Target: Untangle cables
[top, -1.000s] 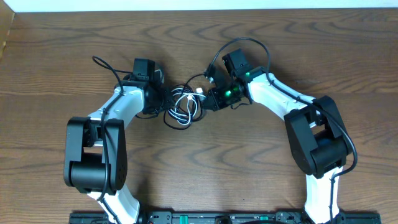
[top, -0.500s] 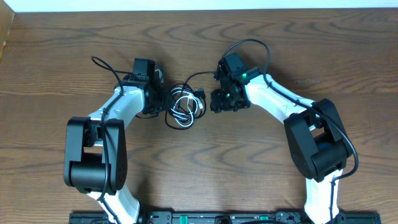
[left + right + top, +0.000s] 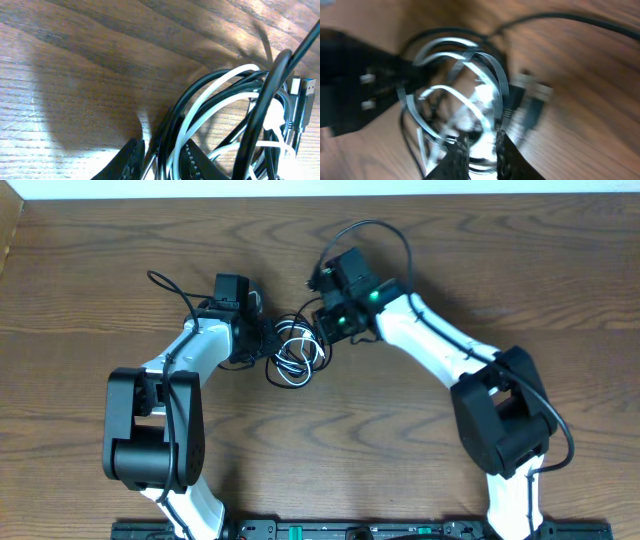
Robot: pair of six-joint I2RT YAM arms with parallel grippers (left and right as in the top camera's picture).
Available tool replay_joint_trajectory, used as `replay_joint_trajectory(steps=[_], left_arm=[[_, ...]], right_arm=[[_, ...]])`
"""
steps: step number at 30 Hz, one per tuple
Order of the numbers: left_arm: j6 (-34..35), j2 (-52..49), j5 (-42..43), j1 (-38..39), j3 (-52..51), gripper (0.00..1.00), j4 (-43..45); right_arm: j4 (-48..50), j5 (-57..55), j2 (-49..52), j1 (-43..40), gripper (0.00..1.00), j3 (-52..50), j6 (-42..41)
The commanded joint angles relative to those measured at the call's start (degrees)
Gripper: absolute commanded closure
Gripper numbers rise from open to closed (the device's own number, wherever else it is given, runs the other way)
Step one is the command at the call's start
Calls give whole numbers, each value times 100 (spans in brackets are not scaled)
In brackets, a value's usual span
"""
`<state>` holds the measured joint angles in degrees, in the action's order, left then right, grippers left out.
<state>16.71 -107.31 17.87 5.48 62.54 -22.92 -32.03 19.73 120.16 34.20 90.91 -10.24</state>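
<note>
Left claw [image 3: 162, 160], narrow, nips the coiled thin black and white cords [image 3: 295, 356], seemingly anchoring them, while the blurred right claw [image 3: 479, 151] shows no readable grip.

At the bottom edge you have the left gripper [image 3: 162, 161], fingers [image 3: 131, 159] narrowly apart, with strands of the black cable [image 3: 260, 105] and white cable [image 3: 220, 78] between them. Two plugs [image 3: 301, 97] lie right, on the wooden table [image 3: 75, 65].
</note>
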Motion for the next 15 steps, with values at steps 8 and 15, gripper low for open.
replay_joint_trajectory(steps=[8, 15], left_arm=[[13, -92, -37, -4, -4, 72, -11], [13, -92, -37, -4, -4, 72, -9]], right_arm=[[413, -675, 564, 553, 83, 2, 262], [612, -1510, 726, 553, 82, 2, 264]])
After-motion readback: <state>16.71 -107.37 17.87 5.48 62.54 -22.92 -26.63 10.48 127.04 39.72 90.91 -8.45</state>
